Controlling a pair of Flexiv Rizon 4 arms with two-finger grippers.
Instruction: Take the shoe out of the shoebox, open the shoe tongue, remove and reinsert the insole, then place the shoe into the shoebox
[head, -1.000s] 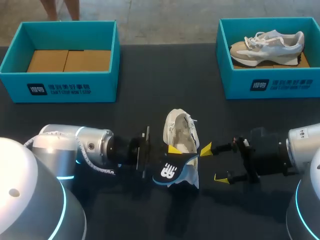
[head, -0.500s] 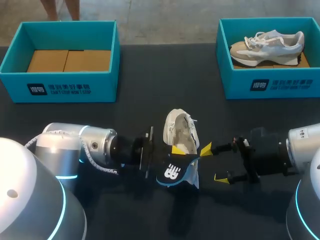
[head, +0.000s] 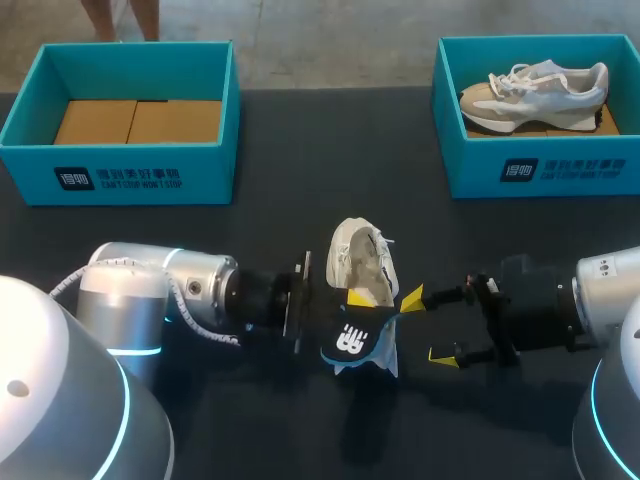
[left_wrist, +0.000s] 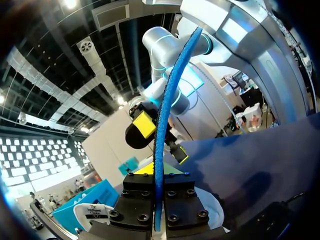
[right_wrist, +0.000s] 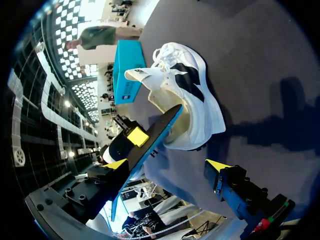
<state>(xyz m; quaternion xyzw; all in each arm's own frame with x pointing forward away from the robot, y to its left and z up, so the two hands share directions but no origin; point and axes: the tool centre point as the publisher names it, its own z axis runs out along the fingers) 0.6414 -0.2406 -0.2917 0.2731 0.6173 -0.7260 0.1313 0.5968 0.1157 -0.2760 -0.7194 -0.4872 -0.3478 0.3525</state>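
Observation:
A white shoe (head: 358, 262) lies on the dark table's middle, toe pointing away from me. Its dark blue insole (head: 352, 340), white logo up, sits at the shoe's heel opening, with my left gripper (head: 357, 303) shut on it. In the left wrist view the insole (left_wrist: 163, 125) stands edge-on between the black fingers of that gripper (left_wrist: 158, 186). My right gripper (head: 428, 327) hangs open just right of the shoe's heel, nothing between its fingers. The right wrist view shows the shoe (right_wrist: 187, 97), the insole (right_wrist: 150, 141) slanting into it, and my right gripper (right_wrist: 167, 165) wide apart.
A teal shoebox (head: 120, 178) with cardboard inside stands at the back left. Another teal shoebox (head: 540, 170) at the back right holds a second, beige and white shoe (head: 535, 88).
My left arm has moved a little to the right, carrying the insole closer to the shoe's heel. The right arm and the shoe have stayed where they were.

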